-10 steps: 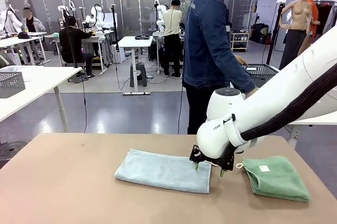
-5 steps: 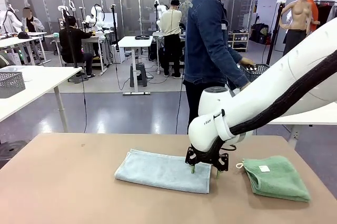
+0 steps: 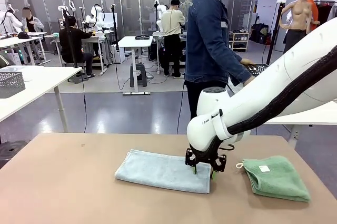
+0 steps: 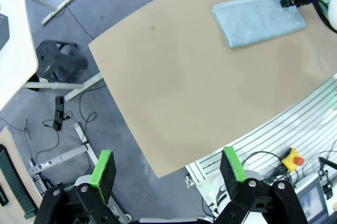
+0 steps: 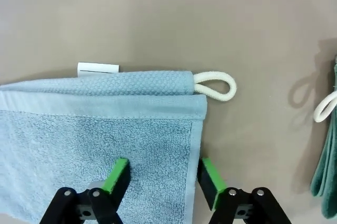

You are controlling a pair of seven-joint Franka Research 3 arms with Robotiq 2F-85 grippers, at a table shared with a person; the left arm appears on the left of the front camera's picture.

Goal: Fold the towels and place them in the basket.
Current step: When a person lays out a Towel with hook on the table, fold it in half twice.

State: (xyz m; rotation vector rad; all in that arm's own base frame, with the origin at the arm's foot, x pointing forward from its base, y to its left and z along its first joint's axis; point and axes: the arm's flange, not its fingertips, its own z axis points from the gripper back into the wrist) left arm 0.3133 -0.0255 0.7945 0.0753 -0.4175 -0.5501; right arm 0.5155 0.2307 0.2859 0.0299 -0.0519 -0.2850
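A pale blue towel [image 3: 163,170] lies folded flat mid-table, its white loop [image 5: 216,86] at the far right corner. My right gripper [image 3: 204,170] is down on its right edge. The fingers [image 5: 118,174] straddle that edge, one on the cloth and one just off it, still apart. A folded green towel [image 3: 276,176] with a white label lies to the right. High above the table's near left corner, my left gripper [image 4: 167,168] hangs open and holds nothing. A dark mesh basket [image 3: 259,69] shows behind the person's hand on the far side.
A person in a denim jacket [image 3: 210,39] stands at the far edge, right of centre. Bare tan tabletop [image 3: 63,182] spreads to the left of the blue towel. Another mesh basket [image 3: 10,83] sits on a white table far left.
My right gripper has moved down onto the blue towel's right edge, and its fingers have narrowed. The left arm is still.
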